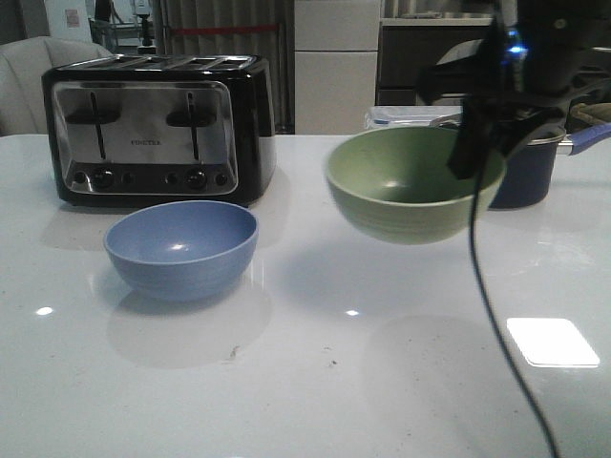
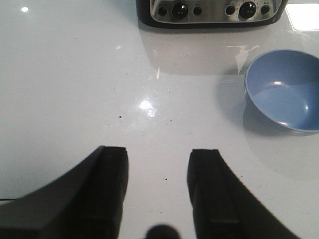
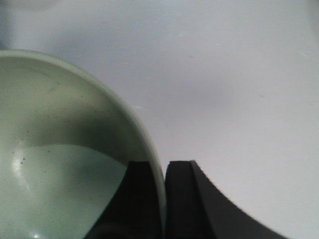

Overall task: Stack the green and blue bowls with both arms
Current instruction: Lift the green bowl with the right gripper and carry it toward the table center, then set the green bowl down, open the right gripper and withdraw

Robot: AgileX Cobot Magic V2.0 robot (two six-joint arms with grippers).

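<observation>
The green bowl point(image 1: 406, 191) hangs in the air above the white table, right of centre. My right gripper point(image 1: 474, 153) is shut on its right rim, one finger inside and one outside; the right wrist view shows the bowl point(image 3: 65, 164) pinched between the fingers point(image 3: 162, 169). The blue bowl point(image 1: 181, 248) sits upright and empty on the table in front of the toaster, left of the green bowl. It also shows in the left wrist view point(image 2: 284, 92). My left gripper point(image 2: 157, 159) is open and empty, high over bare table, apart from the blue bowl.
A black and silver toaster point(image 1: 158, 129) stands at the back left behind the blue bowl. A dark blue pot point(image 1: 530, 167) with a handle sits behind the green bowl at the back right. A black cable point(image 1: 496, 324) hangs from the right arm.
</observation>
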